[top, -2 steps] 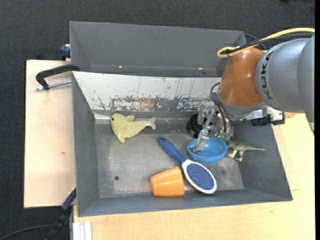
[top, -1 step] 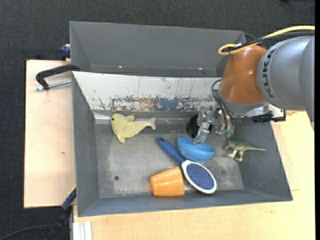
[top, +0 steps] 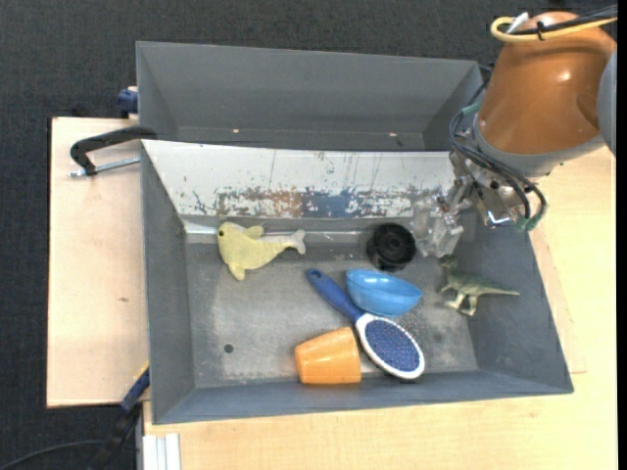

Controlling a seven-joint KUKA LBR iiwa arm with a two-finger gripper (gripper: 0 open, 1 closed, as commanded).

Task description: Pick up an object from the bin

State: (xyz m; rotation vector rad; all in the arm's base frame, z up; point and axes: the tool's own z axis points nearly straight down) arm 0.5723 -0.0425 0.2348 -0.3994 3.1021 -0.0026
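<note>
My gripper (top: 443,231) hangs at the right side of the bin, near the back wall. Just left of it lies a small black round piece (top: 392,246). A green toy dinosaur (top: 472,293) stands a little below and to the right of the gripper, apart from it. A light blue scoop-shaped dish (top: 384,291) rests in front of the black piece.
A blue hairbrush with a white-rimmed oval head (top: 377,333) lies across the middle front. An orange cup (top: 328,357) lies on its side against it. A pale yellow whale-shaped toy (top: 251,248) sits at the back left. The arm's orange cover rises over the bin's right rim.
</note>
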